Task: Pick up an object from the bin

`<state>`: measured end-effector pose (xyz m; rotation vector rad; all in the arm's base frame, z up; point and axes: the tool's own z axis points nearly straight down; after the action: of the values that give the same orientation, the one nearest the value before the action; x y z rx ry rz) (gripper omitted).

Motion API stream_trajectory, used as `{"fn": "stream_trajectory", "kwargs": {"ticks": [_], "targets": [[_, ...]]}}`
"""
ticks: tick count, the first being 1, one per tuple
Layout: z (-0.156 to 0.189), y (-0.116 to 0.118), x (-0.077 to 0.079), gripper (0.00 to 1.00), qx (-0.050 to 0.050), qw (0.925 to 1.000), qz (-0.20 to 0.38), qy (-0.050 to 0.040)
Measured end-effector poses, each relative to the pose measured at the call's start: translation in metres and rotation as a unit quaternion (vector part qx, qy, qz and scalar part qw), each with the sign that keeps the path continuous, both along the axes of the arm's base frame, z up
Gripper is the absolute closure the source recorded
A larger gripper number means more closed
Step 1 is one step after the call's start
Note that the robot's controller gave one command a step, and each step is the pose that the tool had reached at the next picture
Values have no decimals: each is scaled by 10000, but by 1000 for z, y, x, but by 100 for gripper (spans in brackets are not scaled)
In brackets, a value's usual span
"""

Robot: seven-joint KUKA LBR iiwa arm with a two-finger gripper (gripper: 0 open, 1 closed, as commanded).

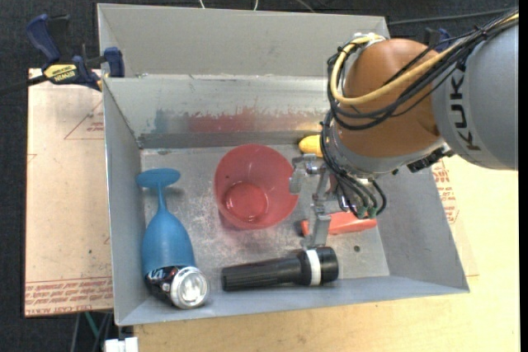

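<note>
Orange wrist cover (388,99), looped with cables, rides highest of all my parts and hides much of what lies under it. Below it my gripper (318,214) hangs low in the bin (124,177), just right of the red cup (254,187). Whether it is parted or clenched I cannot tell, and I see nothing held in it.

My likeliest target is the orange-red flat piece (353,223), on the floor right of the cup and just beside my gripper on the side away from the cup. I cannot tell whether we touch.

I judge the main risk to be closing on nothing. The piece lies flat, and a grip that comes down beside it rather than over it would slide off or only nudge it away. With the cup so near, a sideways correction could catch its rim and shove or tip it.

In front of the cup and nearer the front wall lies a black cylinder (280,269) with a white band. A push from me could set it rolling. Behind the cup's right edge a yellow thing (309,144) sits half under my wrist, where I might press it unseen.

Left of the cup, a blue goblet (165,235) on its side and a crushed can (185,287) lie well clear.
</note>
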<state>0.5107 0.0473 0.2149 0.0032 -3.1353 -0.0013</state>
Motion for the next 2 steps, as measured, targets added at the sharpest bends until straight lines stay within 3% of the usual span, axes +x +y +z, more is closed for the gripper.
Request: {"fn": "stream_trajectory", "kwargs": {"ticks": [1, 2], "targets": [[3, 0, 1, 0, 1, 10000, -12, -32], [-133, 42, -21, 0, 9, 9994, 337, -42]]}}
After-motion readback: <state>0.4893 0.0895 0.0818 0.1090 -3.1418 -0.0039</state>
